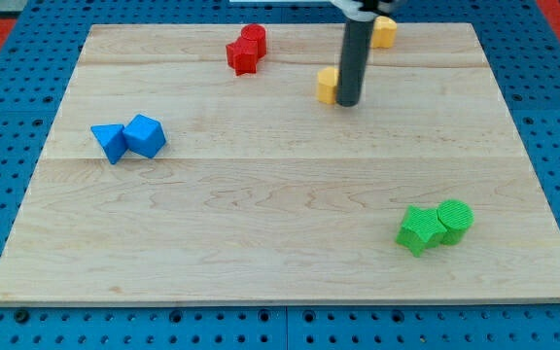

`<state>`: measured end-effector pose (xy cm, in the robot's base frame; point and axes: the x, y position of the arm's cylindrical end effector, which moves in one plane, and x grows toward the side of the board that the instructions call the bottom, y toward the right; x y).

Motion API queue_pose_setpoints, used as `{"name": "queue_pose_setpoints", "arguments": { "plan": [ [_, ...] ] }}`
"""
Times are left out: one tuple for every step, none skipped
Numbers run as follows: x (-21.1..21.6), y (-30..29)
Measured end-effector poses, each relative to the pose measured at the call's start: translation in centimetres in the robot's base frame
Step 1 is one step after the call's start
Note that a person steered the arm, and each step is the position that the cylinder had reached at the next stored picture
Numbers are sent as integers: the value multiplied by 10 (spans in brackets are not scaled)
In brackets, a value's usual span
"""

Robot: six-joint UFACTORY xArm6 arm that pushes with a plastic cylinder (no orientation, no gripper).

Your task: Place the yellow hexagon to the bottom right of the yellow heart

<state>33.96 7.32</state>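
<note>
A small yellow block (pixel 327 85) lies on the wooden board (pixel 280 194) in its upper middle; it looks like the hexagon, but the rod hides its right side. My tip (pixel 348 103) rests on the board, touching this block's right side. A second yellow block (pixel 385 32), rounded and probably the heart, sits near the board's top edge, up and to the right of the first. The arm's head hides part of its left side. The two yellow blocks are apart, with the rod between them.
Two red blocks (pixel 246 49) touch each other at the top, left of the rod. A blue triangle (pixel 110 142) and another blue block (pixel 146 135) touch at the left. A green star (pixel 417 230) and a green cylinder (pixel 454 219) touch at the bottom right.
</note>
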Motion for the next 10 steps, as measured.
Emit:
{"name": "queue_pose_setpoints", "arguments": {
  "plan": [
    [-3,-30],
    [-12,-63],
    [-27,-54],
    [-31,-5],
    [-52,32],
    [-80,64],
    [-80,83],
    [-45,84],
    [-28,84],
    [29,85]
  ]
}}
